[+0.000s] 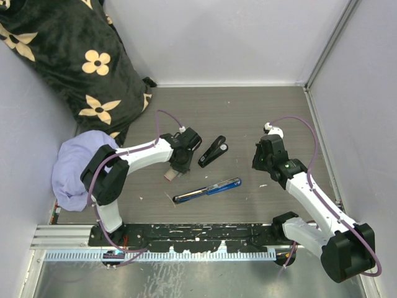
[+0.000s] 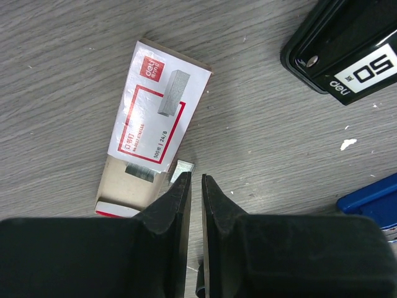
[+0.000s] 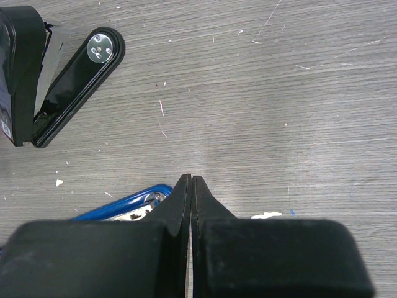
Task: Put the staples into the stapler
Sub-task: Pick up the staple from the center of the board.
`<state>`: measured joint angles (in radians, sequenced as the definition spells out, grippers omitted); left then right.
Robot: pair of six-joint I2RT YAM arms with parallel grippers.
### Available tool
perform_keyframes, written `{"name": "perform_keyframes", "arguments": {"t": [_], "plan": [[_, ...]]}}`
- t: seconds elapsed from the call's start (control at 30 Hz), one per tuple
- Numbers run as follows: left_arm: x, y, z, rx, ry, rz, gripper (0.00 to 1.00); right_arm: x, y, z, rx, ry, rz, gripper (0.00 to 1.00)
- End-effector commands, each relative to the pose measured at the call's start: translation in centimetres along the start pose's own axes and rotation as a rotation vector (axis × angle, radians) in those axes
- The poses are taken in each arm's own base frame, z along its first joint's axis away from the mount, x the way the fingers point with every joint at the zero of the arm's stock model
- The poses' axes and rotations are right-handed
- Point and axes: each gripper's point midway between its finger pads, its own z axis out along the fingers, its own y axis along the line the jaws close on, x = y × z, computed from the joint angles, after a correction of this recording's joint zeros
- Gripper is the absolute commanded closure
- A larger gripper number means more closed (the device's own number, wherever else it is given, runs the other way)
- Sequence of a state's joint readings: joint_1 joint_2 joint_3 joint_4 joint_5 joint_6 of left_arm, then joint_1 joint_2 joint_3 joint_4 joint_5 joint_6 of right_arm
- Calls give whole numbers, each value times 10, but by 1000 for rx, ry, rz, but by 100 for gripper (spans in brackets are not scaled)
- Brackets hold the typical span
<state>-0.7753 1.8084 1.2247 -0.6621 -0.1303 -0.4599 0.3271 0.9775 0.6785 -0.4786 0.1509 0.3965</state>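
**Drawer end of staples point(image 2: 155, 118) faces left gripper point(image 2: 195, 181)**

Box lies label-up left of centre on the counter point(image 1: 248, 118), just beside the black stapler point(image 1: 213, 151). Its long axis runs away from the gripper, and the drawer is slid out, probably so a strip can be picked. Left jaws slightly parted, nothing between the tips. Right gripper point(image 3: 191, 180) clenched, empty.

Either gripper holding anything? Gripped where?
Nothing held. Right gripper shut, empty; left gripper slightly open by the staples box, gap empty.
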Motion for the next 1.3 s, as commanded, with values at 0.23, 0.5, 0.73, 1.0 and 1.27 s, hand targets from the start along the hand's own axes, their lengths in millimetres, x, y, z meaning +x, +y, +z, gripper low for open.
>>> {"name": "perform_keyframes", "arguments": {"t": [0.23, 0.5, 0.73, 1.0, 1.27], "plan": [[0, 1, -3, -13, -23, -4, 88, -16, 5, 1, -16, -50, 1, 100], [4, 2, 2, -26, -15, 2, 88, -16, 5, 1, -16, -51, 1, 100], [4, 5, 4, -49, -18, 23, 88, -15, 5, 1, -18, -48, 0, 100], [6, 4, 8, -47, -9, 28, 87, -15, 5, 1, -17, -48, 1, 100], [11, 4, 14, -54, 6, 36, 86, -15, 4, 2, -14, -47, 1, 100]]}}
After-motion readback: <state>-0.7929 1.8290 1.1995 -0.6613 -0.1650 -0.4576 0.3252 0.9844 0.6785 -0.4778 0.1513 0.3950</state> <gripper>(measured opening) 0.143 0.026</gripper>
